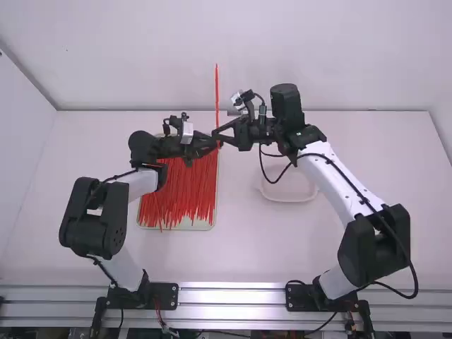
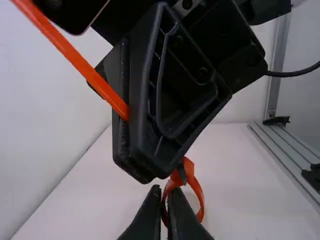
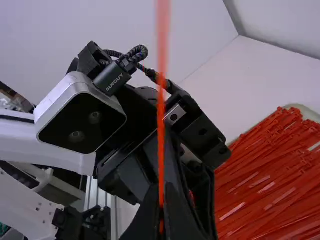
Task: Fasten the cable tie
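Note:
Both grippers meet above the far end of the tray (image 1: 215,205). My left gripper (image 1: 210,143) is just opening at the small loop and head of a red cable tie (image 2: 192,185), its fingertips slightly apart in the left wrist view (image 2: 162,202). Just beyond it, my right gripper (image 1: 224,134) is shut on the same tie's long tail (image 1: 217,99), which sticks straight up. The tail (image 3: 162,75) runs from between the right gripper's own fingers (image 3: 161,215). Past that tail I see the left arm's wrist camera (image 3: 75,117).
Under the grippers, the beige tray holds a pile of loose red cable ties (image 1: 180,191), also seen in the right wrist view (image 3: 270,185). A white shallow dish (image 1: 279,198) sits under the right forearm. Bare white table lies to either side.

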